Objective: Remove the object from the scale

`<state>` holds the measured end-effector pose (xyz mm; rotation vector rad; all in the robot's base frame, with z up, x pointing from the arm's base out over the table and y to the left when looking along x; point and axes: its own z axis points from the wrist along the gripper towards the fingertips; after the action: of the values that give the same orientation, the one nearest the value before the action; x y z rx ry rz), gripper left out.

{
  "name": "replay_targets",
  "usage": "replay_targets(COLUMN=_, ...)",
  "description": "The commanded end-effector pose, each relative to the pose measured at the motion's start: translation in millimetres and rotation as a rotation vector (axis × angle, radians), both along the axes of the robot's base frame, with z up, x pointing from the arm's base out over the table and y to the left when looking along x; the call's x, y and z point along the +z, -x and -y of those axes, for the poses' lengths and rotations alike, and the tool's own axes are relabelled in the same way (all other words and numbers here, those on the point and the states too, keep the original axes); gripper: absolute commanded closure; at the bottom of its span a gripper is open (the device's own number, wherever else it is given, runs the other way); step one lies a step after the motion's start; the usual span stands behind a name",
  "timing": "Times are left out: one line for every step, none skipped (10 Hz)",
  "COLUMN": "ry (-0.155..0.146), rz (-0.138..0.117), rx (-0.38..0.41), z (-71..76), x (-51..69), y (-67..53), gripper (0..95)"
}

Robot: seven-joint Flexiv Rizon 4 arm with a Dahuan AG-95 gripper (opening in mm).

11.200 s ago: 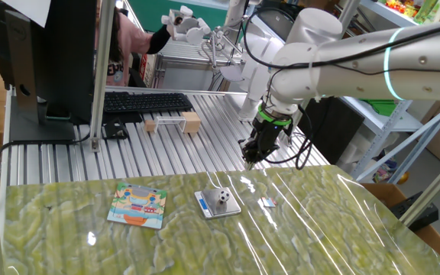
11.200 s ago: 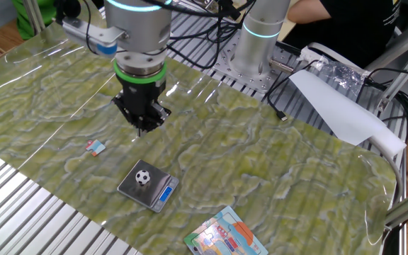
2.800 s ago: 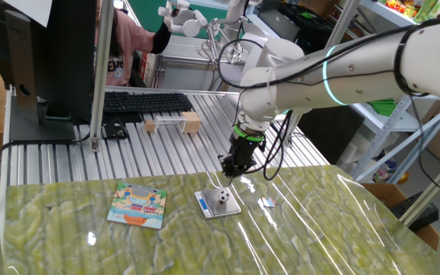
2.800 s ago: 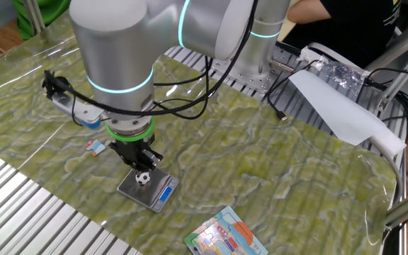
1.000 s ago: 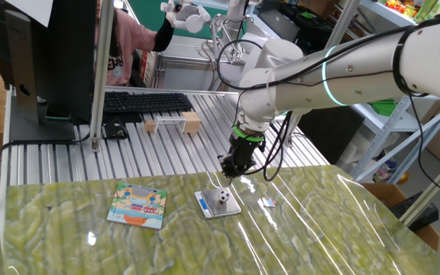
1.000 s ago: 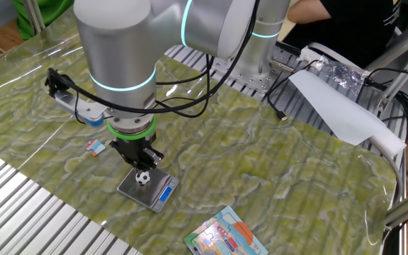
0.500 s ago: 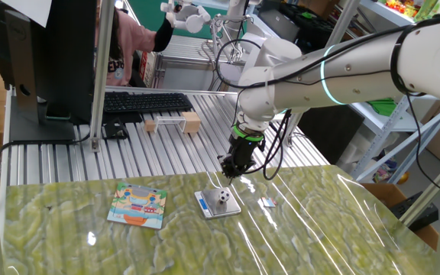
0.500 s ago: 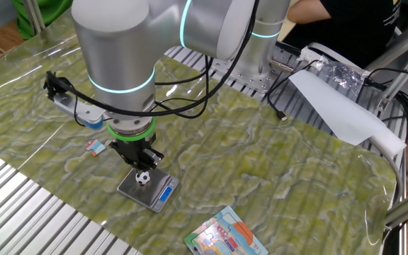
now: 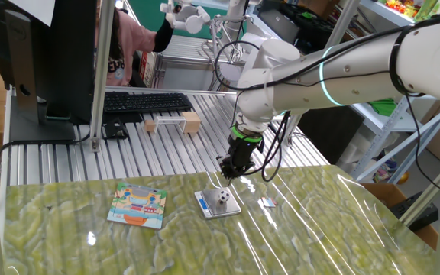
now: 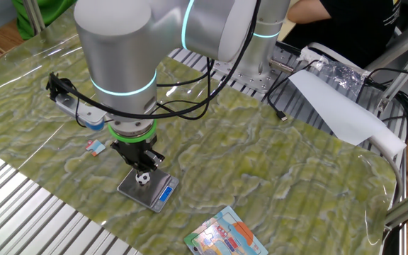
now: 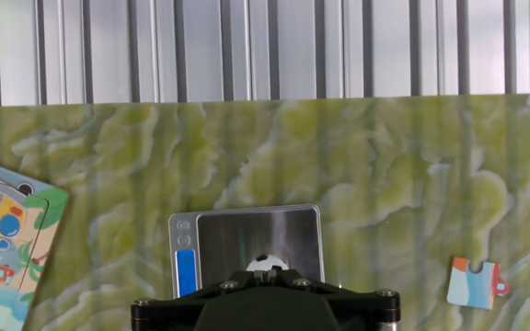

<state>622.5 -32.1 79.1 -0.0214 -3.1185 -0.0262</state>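
The object, a tiny white ball with black patches (image 9: 224, 198), sits on the scale (image 9: 211, 208), a small flat silver platform with a blue display strip. My gripper (image 9: 229, 173) hangs just above and behind the ball with its fingers together, holding nothing. In the other fixed view the gripper (image 10: 142, 167) is right over the ball (image 10: 142, 178) on the scale (image 10: 129, 186). In the hand view the ball (image 11: 267, 262) peeks out just past my fingertips (image 11: 265, 273), on the scale (image 11: 247, 230).
A colourful illustrated card (image 9: 137, 205) lies left of the scale on the green mat. A small white-blue scrap (image 9: 269, 202) lies to its right. A keyboard (image 9: 143, 101) and wooden blocks (image 9: 191, 121) sit on the slatted metal behind.
Since 11 s ago the arm came down and across to hover over the scale. Over the last second it has barely moved; the ball stays on the scale.
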Motion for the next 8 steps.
replay_targets(ry=0.003, rz=0.0, rx=-0.003, z=-0.1, x=-0.3, y=-0.4, gripper=95.0)
replay_targets(ry=0.004, rz=0.001, rx=-0.006, z=-0.4, x=-0.8, y=-0.7, gripper=95.0)
replay_targets(ry=0.004, rz=0.001, rx=-0.007, z=-0.7, x=-1.2, y=-1.0, gripper=95.0)
replay_targets(ry=0.004, rz=0.001, rx=-0.009, z=-1.2, x=-2.1, y=-1.4, gripper=76.0)
replay_targets(ry=0.004, rz=0.0, rx=-0.011, z=-1.6, x=-2.7, y=-1.8, gripper=76.0)
replay_targets(ry=0.004, rz=0.0, rx=-0.011, z=-1.9, x=-3.1, y=-1.9, gripper=76.0)
replay_targets(ry=0.004, rz=-0.001, rx=-0.011, z=-2.2, x=-3.6, y=-2.1, gripper=76.0)
replay_targets(ry=0.004, rz=0.0, rx=-0.011, z=-3.0, x=-4.8, y=-2.7, gripper=76.0)
